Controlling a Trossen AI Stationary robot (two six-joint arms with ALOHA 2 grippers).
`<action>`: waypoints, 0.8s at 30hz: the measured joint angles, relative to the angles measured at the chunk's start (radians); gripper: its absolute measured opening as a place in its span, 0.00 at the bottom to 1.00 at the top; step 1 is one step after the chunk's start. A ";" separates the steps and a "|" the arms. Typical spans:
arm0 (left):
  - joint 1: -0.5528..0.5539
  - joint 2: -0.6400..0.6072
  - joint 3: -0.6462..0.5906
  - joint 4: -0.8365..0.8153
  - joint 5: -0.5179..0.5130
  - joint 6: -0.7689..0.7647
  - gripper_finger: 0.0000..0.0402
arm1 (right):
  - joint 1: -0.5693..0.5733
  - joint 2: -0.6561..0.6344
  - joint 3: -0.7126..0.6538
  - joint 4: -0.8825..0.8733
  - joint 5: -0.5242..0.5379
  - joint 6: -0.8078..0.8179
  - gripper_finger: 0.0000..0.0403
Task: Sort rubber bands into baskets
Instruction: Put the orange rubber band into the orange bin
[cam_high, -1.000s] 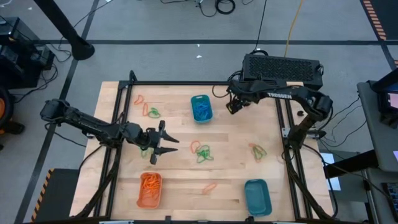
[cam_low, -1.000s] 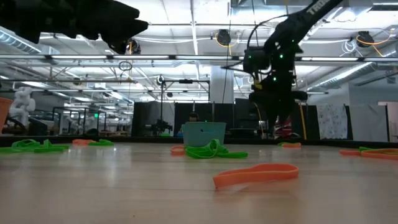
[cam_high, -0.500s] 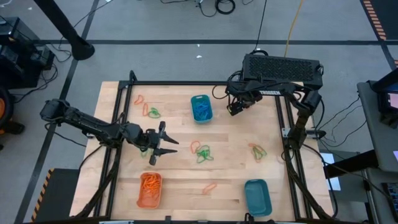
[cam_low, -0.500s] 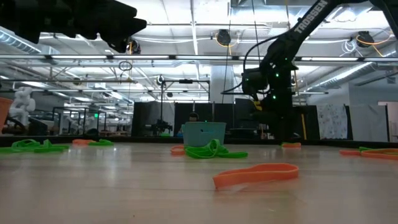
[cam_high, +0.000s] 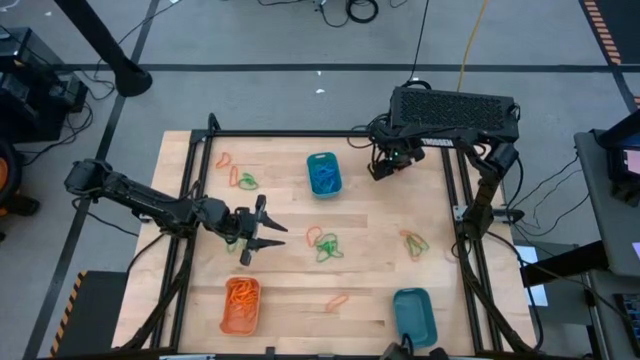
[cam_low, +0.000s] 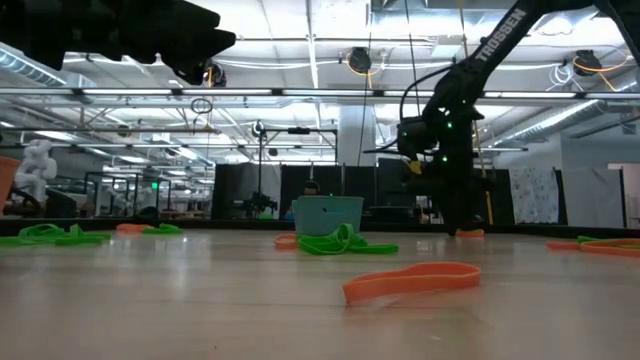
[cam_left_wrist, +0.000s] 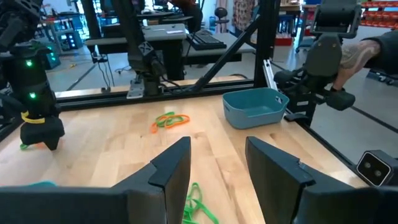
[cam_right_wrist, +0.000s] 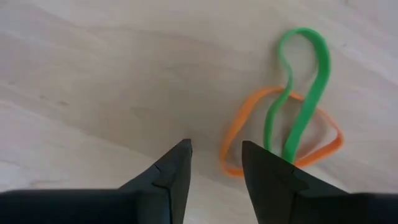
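Note:
My right gripper (cam_right_wrist: 216, 148) hangs open, pointing down, at the table's far right (cam_high: 381, 171). Just beside it lie an orange rubber band (cam_right_wrist: 226, 147) and a green rubber band (cam_right_wrist: 268, 127), crossed flat on the wood. The orange band's edge shows between the fingertips. My left gripper (cam_high: 279, 235) waits open and level left of the middle, above the table. A teal basket (cam_high: 323, 174) with blue bands stands at the far middle. An orange basket (cam_high: 240, 305) with orange bands is at the near left, and a second teal basket (cam_high: 414, 316) at the near right. My right gripper comes from above with its fingertips (cam_right_wrist: 177, 163) low over the orange band's edge (cam_right_wrist: 229, 167). I cannot tell whether they touch the band or the table.
More bands lie loose: a green and orange bunch (cam_high: 325, 244) at the middle, a pair (cam_high: 240, 178) at the far left, a pair (cam_high: 414, 242) at the right, one orange band (cam_high: 337, 300) near the front. Black frame rails edge the table. A person's arm (cam_left_wrist: 373, 46) shows beyond it.
My right gripper has come down toward the table and shifted a little toward the right edge, ending low over the orange and green pair.

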 joint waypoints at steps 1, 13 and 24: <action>0.000 0.000 0.000 0.000 0.000 0.000 0.40 | -0.003 0.000 0.000 0.000 0.000 0.000 0.33; 0.000 0.000 0.000 0.000 0.000 0.000 0.40 | -0.005 0.035 0.006 0.000 -0.035 -0.040 0.04; 0.000 0.000 0.000 0.001 0.000 0.000 0.40 | 0.015 -0.143 0.003 -0.017 -0.053 -0.057 0.00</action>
